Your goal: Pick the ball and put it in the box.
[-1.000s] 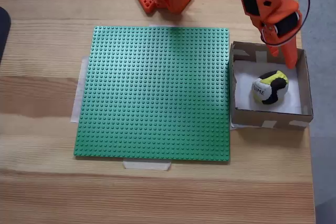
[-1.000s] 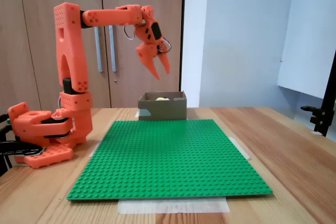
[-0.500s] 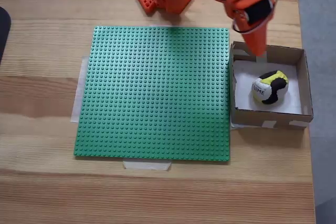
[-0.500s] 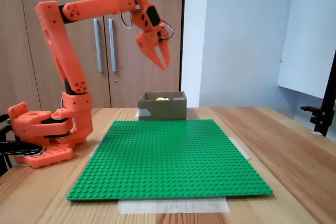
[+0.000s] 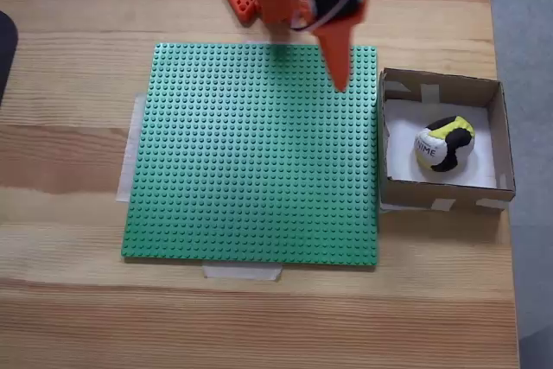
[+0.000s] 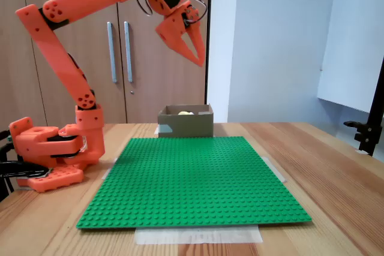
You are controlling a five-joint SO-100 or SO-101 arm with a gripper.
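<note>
The ball (image 5: 444, 144), black, white and yellow with dark lettering, lies inside the box (image 5: 441, 85) on its white bottom. From the side, only the ball's yellow top (image 6: 185, 113) peeks over the brown cardboard wall of the box (image 6: 186, 125). My orange gripper (image 5: 340, 84) hangs high in the air over the far right corner of the green baseplate, left of the box. Its fingers meet in one point and hold nothing. In the side fixed view the gripper (image 6: 200, 61) points down and to the right, well above the box.
A green studded baseplate (image 5: 255, 153) taped to the wooden table fills the middle, touching the box's left side. The arm's orange base (image 6: 51, 154) stands at the table's far edge. A dark object (image 5: 5, 49) sits at the left edge.
The arm has risen and swung left, from over the box's far wall to above the baseplate's corner. The ball has stayed in the box.
</note>
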